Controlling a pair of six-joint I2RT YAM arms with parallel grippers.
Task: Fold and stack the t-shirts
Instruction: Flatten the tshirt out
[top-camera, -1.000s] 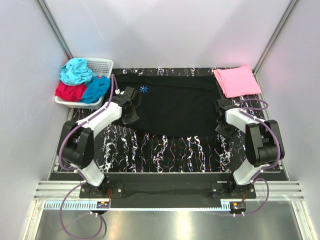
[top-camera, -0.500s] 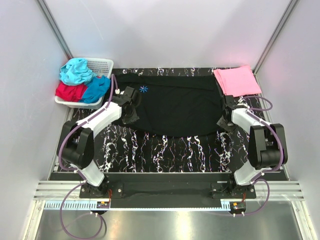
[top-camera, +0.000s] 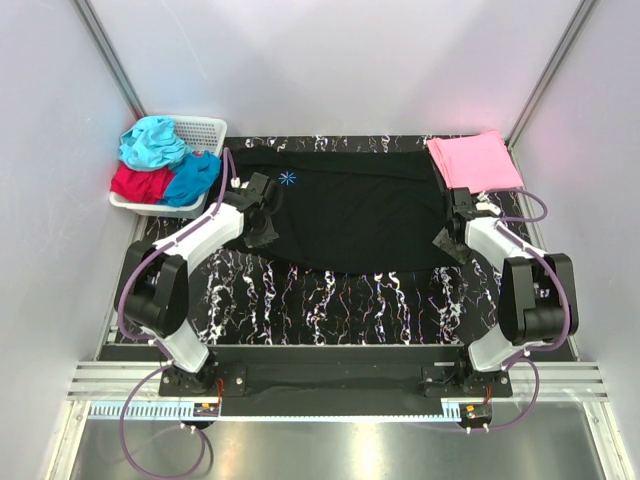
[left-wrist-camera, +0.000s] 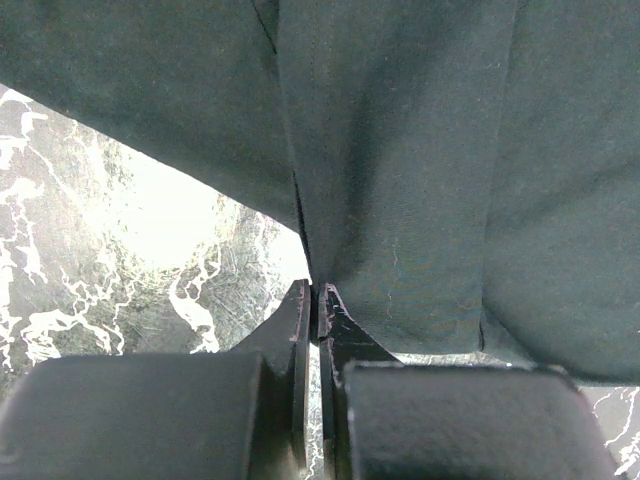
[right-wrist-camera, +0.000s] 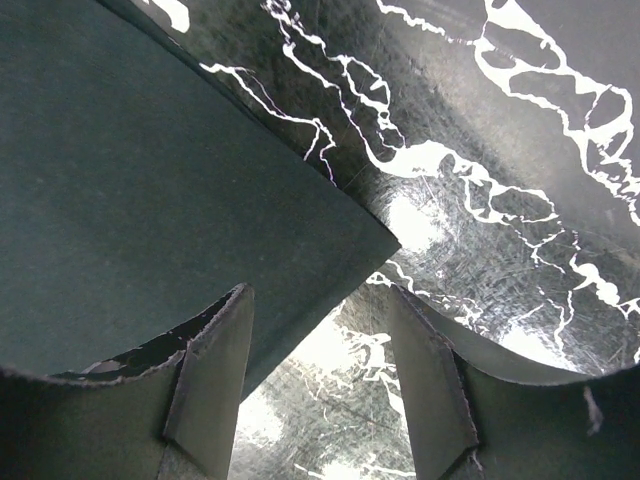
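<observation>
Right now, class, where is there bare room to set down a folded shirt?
The bare table strip between the black t-shirt and the arm bases is free. The far side is crowded: basket left, that shirt across, pink t-shirt right.

Basket (top-camera: 205, 128) left (shirts (top-camera: 160, 165) inside), spread shirt (top-camera: 350, 215) centre, folded shirt (top-camera: 475, 162) right

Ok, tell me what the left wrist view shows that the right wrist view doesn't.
Only the left wrist view: the left gripper shut, pinching a raised fold of the black shirt.
Only the right wrist view: the right gripper open, with a flat corner of the shirt lying in line with the gap between its fingers, not gripped.
Both: the black shirt over the marbled table.
</observation>
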